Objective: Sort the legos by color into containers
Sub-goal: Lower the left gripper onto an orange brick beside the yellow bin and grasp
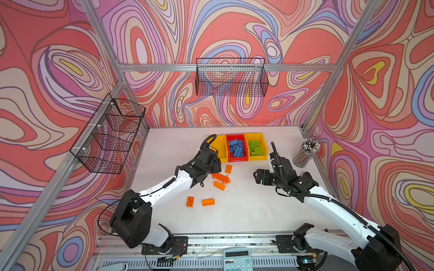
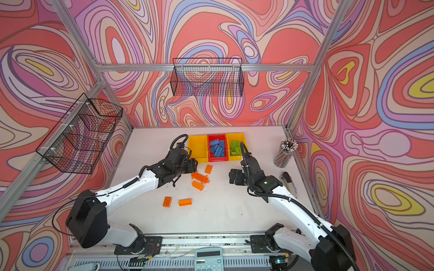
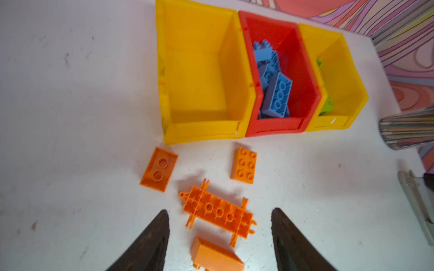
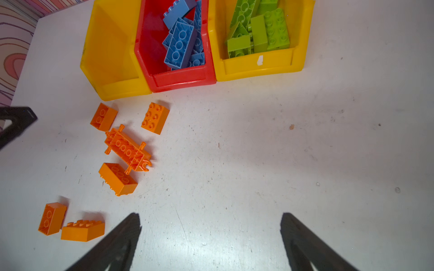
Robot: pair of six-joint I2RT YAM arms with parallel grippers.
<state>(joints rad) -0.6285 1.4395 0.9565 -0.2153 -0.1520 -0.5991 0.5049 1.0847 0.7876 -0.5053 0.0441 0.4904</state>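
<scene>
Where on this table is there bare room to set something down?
Widest: the table right of the orange bricks, before the bin of green bricks, toward the pencil cup. Also left of the empty yellow bin. Crowded: orange bricks cluster before that bin.

Three containers (image 1: 237, 159) stood abreast on the table (image 1: 253, 211). Loose legos (image 1: 220, 177) lay before them, a pencil cup (image 1: 305, 156) to their right.

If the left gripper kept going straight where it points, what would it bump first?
Probably the jagged orange piece: in the left wrist view it lies on the table between the fingertips of the open left gripper. Depth is unclear, so the nearer plain orange brick might be hit instead.
</scene>
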